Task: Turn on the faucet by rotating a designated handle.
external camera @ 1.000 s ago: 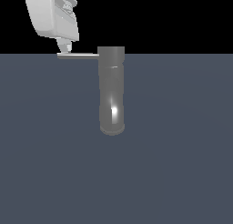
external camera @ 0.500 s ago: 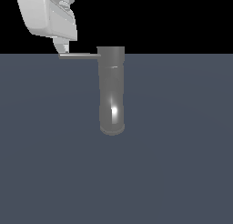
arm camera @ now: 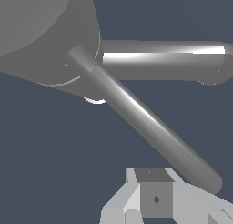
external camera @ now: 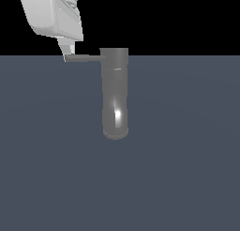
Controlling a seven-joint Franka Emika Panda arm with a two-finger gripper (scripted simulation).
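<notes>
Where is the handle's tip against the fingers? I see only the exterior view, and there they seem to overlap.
Observer: In the wrist view the handle ends in a rounded tip beside the fingers, not between them.
Operator: Are they open?
Observer: I cannot tell; only one finger block shows whole there.
Operator: Is anything blocking the handle?
Observer: Nothing visible; bare dark surface lies along its length up to the faucet.
</notes>
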